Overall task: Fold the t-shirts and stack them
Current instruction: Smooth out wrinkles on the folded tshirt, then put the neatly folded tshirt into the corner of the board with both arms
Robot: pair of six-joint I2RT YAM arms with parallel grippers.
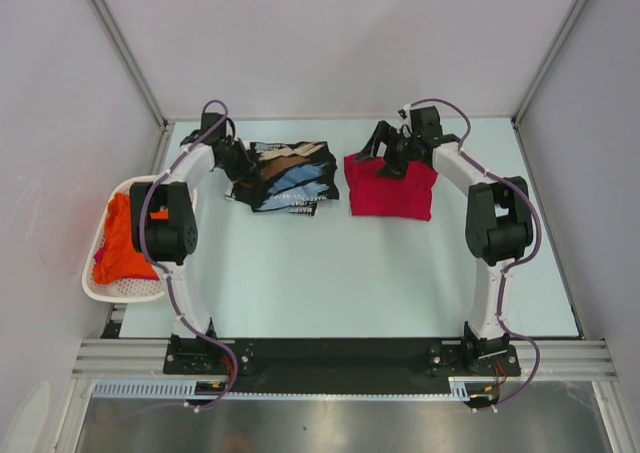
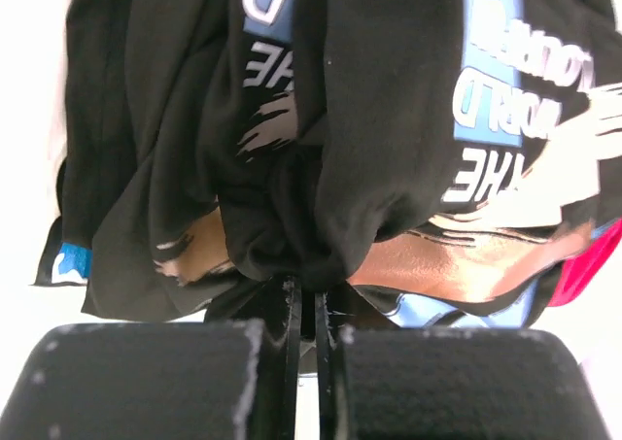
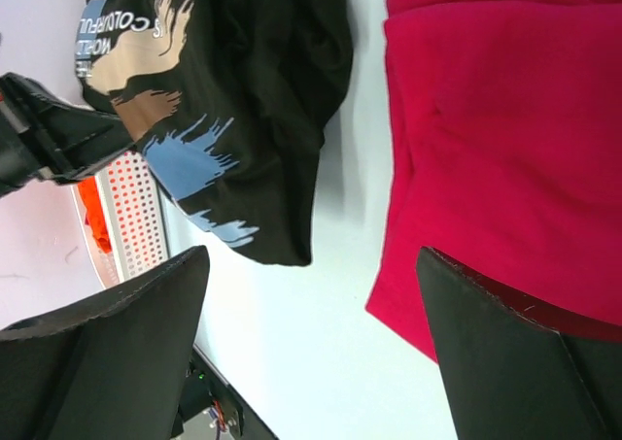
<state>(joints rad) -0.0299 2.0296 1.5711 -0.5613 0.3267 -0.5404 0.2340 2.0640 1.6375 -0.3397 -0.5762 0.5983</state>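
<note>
The black t-shirts (image 1: 285, 178) carry light-blue, tan and white prints, with white lettering on blue. The crimson t-shirt (image 1: 388, 193) is plain. An orange t-shirt (image 1: 120, 235) shows in the white basket (image 1: 125, 291), its wall dotted with holes. The desk (image 1: 330, 273) is pale mint.

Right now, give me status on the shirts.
Left claw shut on black printed shirt. Right claw open over red shirt. Orange shirt in basket. Nothing blocking.
</note>
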